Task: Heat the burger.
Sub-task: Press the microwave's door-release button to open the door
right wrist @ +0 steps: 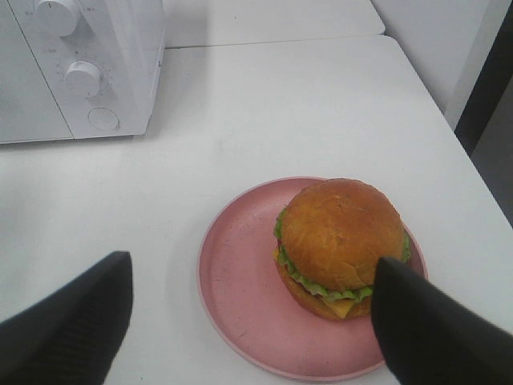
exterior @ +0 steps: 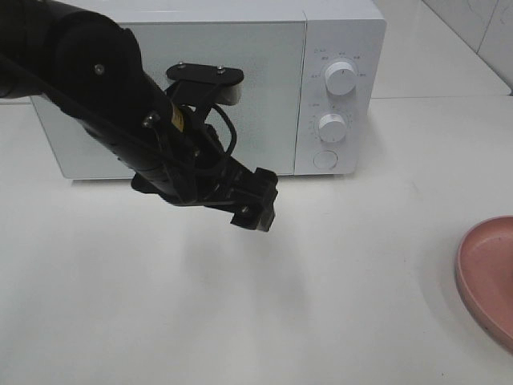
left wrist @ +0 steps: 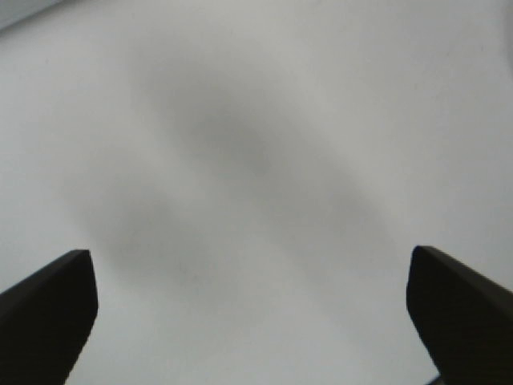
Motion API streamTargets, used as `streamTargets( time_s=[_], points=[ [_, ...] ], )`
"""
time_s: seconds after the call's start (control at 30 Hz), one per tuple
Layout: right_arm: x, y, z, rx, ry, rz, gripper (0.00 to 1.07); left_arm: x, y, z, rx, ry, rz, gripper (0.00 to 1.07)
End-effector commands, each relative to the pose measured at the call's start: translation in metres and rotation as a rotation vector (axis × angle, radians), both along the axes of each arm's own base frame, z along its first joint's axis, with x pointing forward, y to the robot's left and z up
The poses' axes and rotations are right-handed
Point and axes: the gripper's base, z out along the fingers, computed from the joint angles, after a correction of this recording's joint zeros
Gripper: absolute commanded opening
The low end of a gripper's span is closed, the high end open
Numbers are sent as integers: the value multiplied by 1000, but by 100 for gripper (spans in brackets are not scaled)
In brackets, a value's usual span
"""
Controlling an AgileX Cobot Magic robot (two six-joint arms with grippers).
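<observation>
Burger (right wrist: 340, 245) on pink plate (right wrist: 240, 281) well right of the microwave (exterior: 200, 80) — door shut, left gripper (exterior: 255, 210) before it, both grippers' (right wrist: 248, 321) fingers spread, empty.

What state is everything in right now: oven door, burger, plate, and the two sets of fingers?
microwave: door closed
burger: whole, sitting on the plate, untouched
pink plate: on the table, holding the burger
left gripper: fingers wide apart, empty
right gripper: fingers apart, empty, above the plate

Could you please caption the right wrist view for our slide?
Open right claw above the burger on its pink plate, microwave door shut.
</observation>
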Motion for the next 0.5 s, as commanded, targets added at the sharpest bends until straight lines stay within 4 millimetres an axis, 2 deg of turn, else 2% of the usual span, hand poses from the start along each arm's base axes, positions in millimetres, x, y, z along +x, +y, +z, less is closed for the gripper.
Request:
streamTargets(
  time_s=[0.03,0.1,0.27,0.4,0.47,0.5],
  points=[
    [-4,0,0,-16,-29,0,76,-10,5,7,50,73,-6,98],
    [-4,0,0,-16,-29,0,76,-18,15,7,146,143,-45,98],
    [-4,0,0,-17,-29,0,76,-28,28,17,212,224,-47,98],
    [-4,0,0,-17,-29,0,76,-26,41,29,199,241,-11,98],
    [-4,0,0,-17,-29,0,76,-20,61,43,176,250,52,98],
    [-4,0,0,-17,-29,0,76,-20,61,43,176,250,52,98]
  ],
)
